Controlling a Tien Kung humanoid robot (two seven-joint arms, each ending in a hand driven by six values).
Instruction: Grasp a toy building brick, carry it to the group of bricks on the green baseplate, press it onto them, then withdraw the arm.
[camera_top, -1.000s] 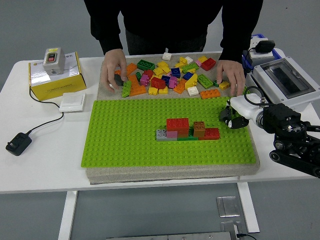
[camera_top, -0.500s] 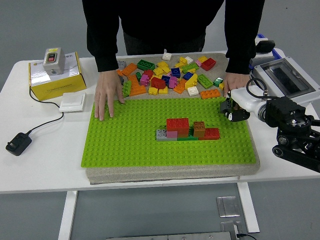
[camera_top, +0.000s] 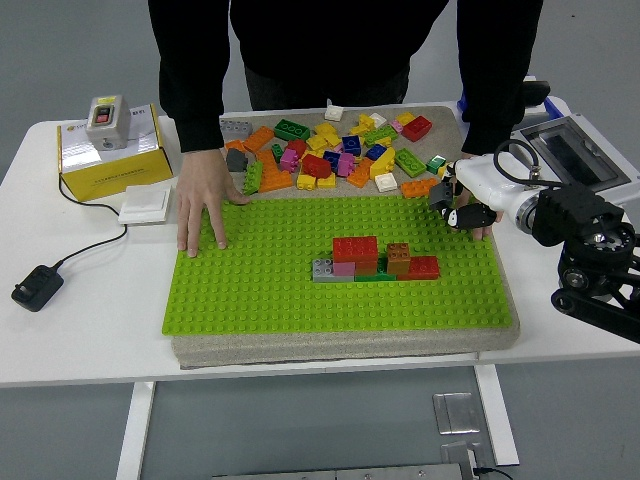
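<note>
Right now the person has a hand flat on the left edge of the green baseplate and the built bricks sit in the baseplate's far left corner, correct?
Not quite. The head view shows the person's hand flat on the green baseplate's left edge, but the built bricks sit right of its middle, not in the far left corner.

Even, bright light falls from above onto my white table (camera_top: 90, 330), with no hard glare anywhere. Shadows are soft and short: a faint one lies under the person's hand (camera_top: 203, 200) on the green baseplate (camera_top: 260, 290), another under my right hand (camera_top: 458, 207). Everything looks sharp, the loose bricks (camera_top: 340, 150) included. The table's edges bow slightly toward the picture's sides.
</note>
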